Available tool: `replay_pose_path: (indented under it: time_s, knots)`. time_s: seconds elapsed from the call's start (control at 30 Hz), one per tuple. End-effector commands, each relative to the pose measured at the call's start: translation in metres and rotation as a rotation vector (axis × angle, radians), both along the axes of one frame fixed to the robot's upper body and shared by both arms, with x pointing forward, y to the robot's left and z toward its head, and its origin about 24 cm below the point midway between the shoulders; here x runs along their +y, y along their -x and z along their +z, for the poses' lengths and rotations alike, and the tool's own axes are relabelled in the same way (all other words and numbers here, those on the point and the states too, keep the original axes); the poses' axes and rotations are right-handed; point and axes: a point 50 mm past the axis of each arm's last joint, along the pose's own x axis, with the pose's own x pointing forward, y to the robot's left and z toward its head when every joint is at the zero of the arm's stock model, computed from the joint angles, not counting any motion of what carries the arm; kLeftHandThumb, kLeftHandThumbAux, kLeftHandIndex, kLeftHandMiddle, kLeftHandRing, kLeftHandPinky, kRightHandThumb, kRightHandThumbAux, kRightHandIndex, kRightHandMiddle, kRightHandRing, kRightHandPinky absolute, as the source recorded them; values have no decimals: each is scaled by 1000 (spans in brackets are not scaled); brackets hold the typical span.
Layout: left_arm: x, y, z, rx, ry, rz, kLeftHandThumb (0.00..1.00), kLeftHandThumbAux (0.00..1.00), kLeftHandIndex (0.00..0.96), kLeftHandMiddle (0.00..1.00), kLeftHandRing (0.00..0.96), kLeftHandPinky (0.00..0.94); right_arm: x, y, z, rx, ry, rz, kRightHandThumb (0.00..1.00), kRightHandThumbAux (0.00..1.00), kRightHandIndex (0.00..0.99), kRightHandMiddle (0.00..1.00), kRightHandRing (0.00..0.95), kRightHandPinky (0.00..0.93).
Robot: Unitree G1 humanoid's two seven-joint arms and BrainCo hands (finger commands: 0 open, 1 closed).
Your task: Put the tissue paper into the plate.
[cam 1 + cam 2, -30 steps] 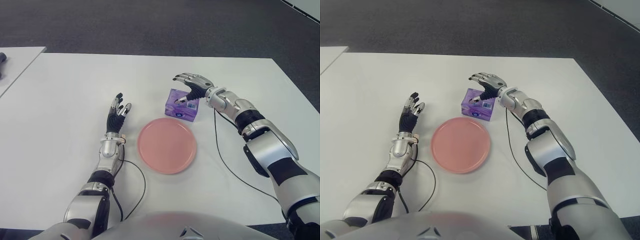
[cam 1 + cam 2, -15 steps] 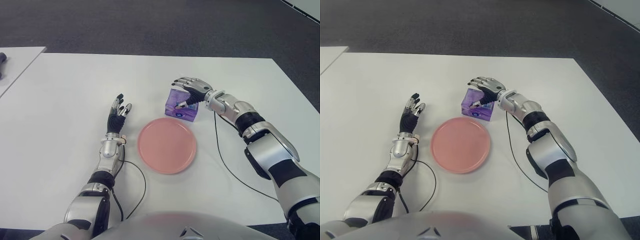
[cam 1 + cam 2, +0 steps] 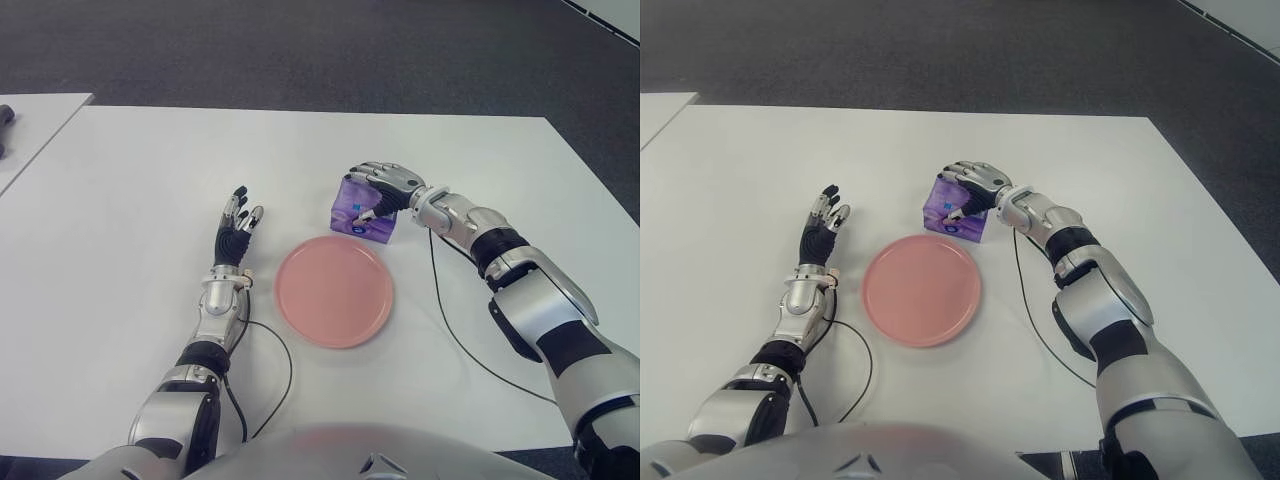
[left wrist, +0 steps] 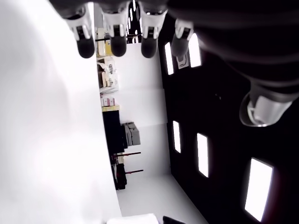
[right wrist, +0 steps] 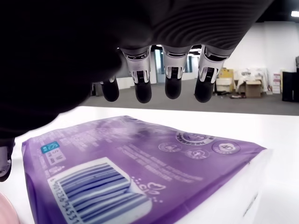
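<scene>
White table [image 3: 150, 170] carries the tissue pack [image 3: 357, 215] at 1 o'clock of the plate [image 3: 333, 291], onto which the right hand [image 3: 385, 186] has been lowered, fingers arched over it but not yet closed, while the left hand [image 3: 236, 228] is held open at the plate's 9 o'clock.

White tabletop [image 3: 150, 160] mostly bare: wide free room on far side, left side and right edge. Pink plate [image 3: 333, 291] sits mid-table, low rim, nothing on it, open from above. Purple tissue pack [image 3: 362, 212] stands just beyond plate's far right rim, near it; only a narrow gap between them. Right hand [image 3: 385, 186] over the pack, fingers [image 5: 172, 79] spread above its top, not touching in wrist view. Left hand [image 3: 236, 228] shows left of plate, fingers extended, blocking that side. Thin black cables [image 3: 455, 335] trail on tabletop by each forearm.
</scene>
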Motion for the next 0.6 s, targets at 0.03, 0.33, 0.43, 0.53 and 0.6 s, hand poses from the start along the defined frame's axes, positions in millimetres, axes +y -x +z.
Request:
replay_pose_path:
  time_s: [0.03, 0.33, 0.43, 0.53, 0.6]
  knots:
    - [-1, 12, -15, 64, -1, 0, 0, 409, 0, 0, 0, 0, -2, 5, -13, 32, 21, -1, 140, 391, 0, 0, 0, 0]
    - [-1, 11, -16, 75, 7, 5, 0, 420, 0, 0, 0, 0, -5, 6, -16, 44, 30, -8, 155, 401, 0, 0, 0, 0]
    - [-1, 11, -16, 75, 8, 7, 0, 421, 0, 0, 0, 0, -5, 7, -17, 50, 33, -12, 159, 404, 0, 0, 0, 0]
    - [-1, 12, -15, 72, 9, 9, 0, 421, 0, 0, 0, 0, -7, 7, -18, 61, 35, -20, 163, 407, 0, 0, 0, 0]
    - [-1, 12, -15, 66, 9, 12, 0, 423, 0, 0, 0, 0, -9, 7, -19, 70, 35, -29, 165, 407, 0, 0, 0, 0]
